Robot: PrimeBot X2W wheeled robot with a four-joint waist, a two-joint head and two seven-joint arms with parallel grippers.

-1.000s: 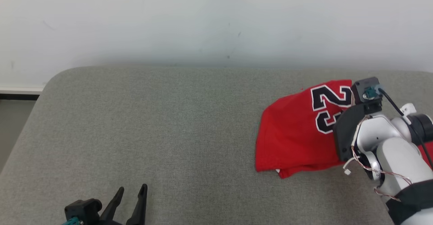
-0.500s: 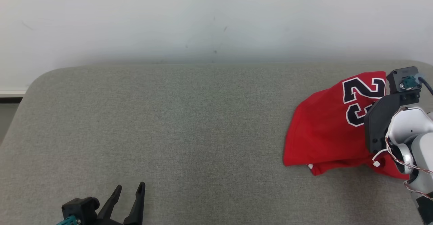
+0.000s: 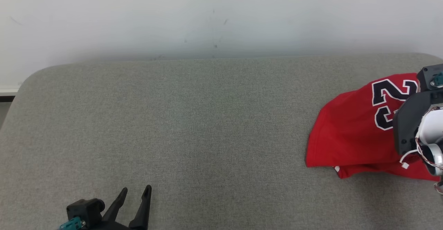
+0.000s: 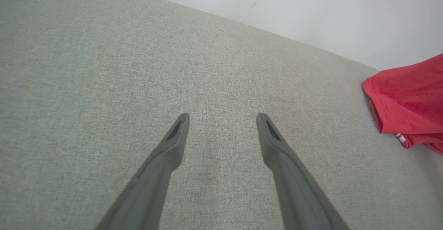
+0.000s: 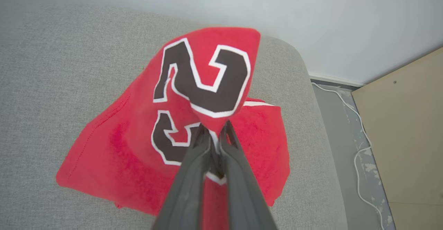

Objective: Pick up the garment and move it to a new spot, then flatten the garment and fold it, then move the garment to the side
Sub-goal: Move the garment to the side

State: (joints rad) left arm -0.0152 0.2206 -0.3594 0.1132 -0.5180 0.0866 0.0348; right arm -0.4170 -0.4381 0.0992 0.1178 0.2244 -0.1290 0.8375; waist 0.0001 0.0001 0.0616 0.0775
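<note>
Grey cushion (image 3: 173,136) — white wall (image 3: 221,15), red garment (image 3: 346,136)

Garment (image 3: 347,135) at padded surface's (image 3: 173,136) right end

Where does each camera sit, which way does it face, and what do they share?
Head view: on the head, looking forward and down at the grey cushion; shows the left pincer and right wrist.
Left wrist view: looks along the open left pincer across the cushion.
Right wrist view: looks down along the right pincer, shut on the red shirt.
All share the red shirt.
</note>
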